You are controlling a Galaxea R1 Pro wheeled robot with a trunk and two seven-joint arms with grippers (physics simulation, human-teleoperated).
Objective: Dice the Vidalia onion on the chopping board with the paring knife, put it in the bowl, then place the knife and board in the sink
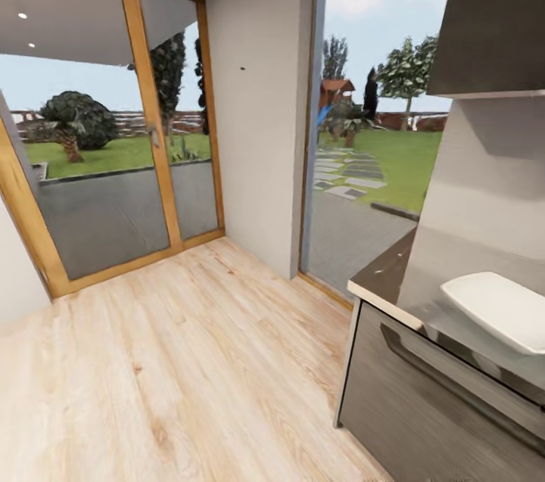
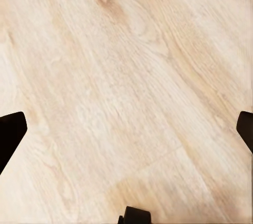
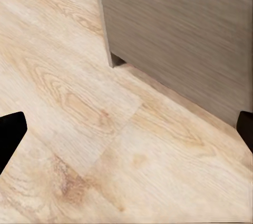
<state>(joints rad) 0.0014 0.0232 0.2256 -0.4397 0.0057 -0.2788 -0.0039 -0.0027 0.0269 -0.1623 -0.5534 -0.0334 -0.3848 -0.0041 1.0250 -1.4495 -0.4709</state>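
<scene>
While the robot faces a corner of the room, one white bowl [image 1: 506, 309] sits on the countertop [image 1: 382, 281] at the right edge of the head view, close to the grey wall behind it. It is a shallow rectangular dish with rounded corners, and part of it runs out of the picture. Below the countertop I count one drawer front [image 1: 424, 399] with one long dark handle [image 1: 454, 368] across it. One dark wall cabinet [image 1: 496, 13] hangs above. Pale wooden floor [image 1: 189, 361] spreads across the middle. Beyond it stand two glass doors [image 1: 106, 141] in orange wooden frames, then one white wall section, then one tall window [image 1: 378, 134] looking onto grass, trees and stepping stones.

Down at the left gripper [image 2: 126, 129], two dark fingers [image 2: 10, 132] sit at opposite edges of the wrist picture, spread wide, with nothing but floor planks between them. The right gripper [image 3: 126, 129] is the same story: two fingers [image 3: 10, 132] set wide apart, holding nothing, over floor, with one grey cabinet side [image 3: 179, 34] standing on the planks just ahead.
</scene>
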